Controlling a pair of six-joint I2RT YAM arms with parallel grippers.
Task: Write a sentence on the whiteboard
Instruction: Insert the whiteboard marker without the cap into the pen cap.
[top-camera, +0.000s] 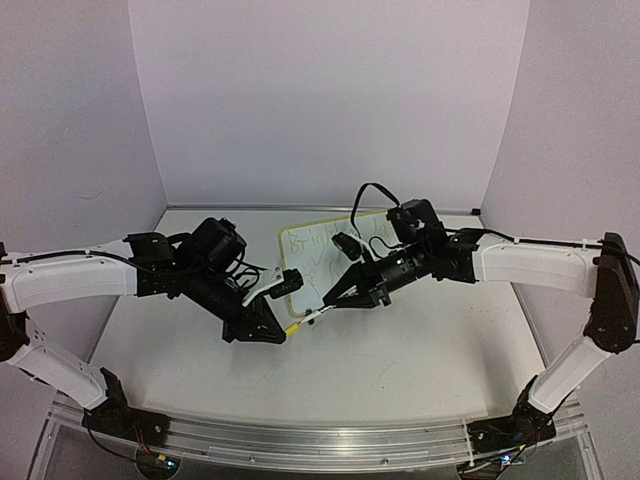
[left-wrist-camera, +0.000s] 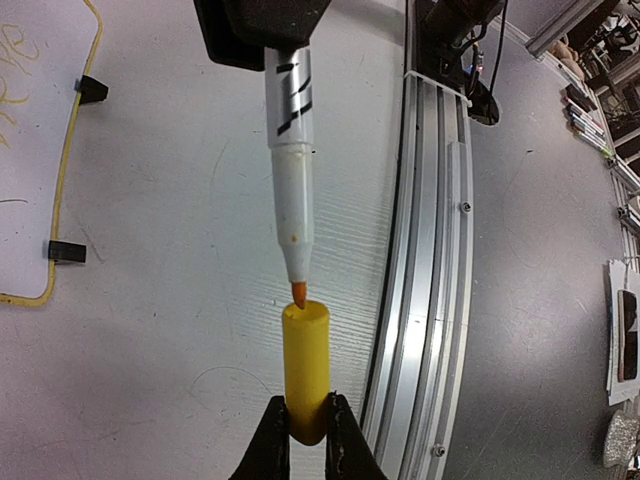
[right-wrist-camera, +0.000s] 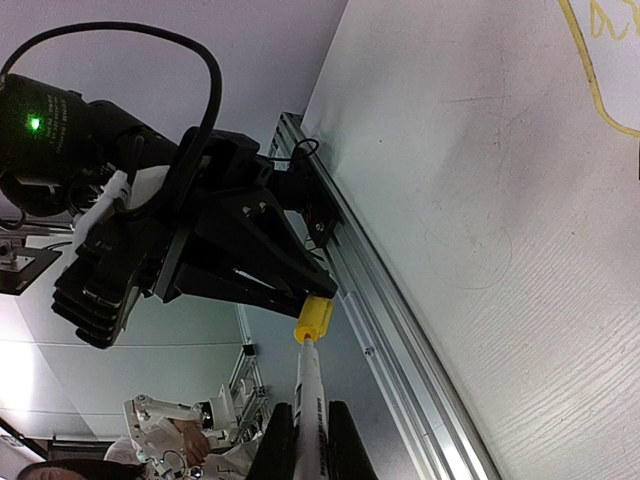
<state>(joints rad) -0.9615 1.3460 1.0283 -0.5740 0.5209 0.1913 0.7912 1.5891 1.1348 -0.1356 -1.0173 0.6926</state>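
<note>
While the left end effector (left-wrist-camera: 305, 425) pinches a yellow cap (left-wrist-camera: 305, 365), the right end effector (right-wrist-camera: 310, 440) pinches a marker (left-wrist-camera: 291, 190), its orange tip at the cap's end. Behind them, the whiteboard (top-camera: 316, 264) lies flat on the desk (top-camera: 420, 350), bearing a faint sentence (top-camera: 305, 238).

Top view high behind the arms (top-camera: 70, 280), facing the table (top-camera: 400, 370), close wrist views sharing marker (left-wrist-camera: 290, 190), whiteboard (left-wrist-camera: 20, 180) rim

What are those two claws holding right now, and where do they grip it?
Left gripper: a yellow cap, pinched at the end away from the marker. Right gripper: the marker, clamped around its barrel.
</note>
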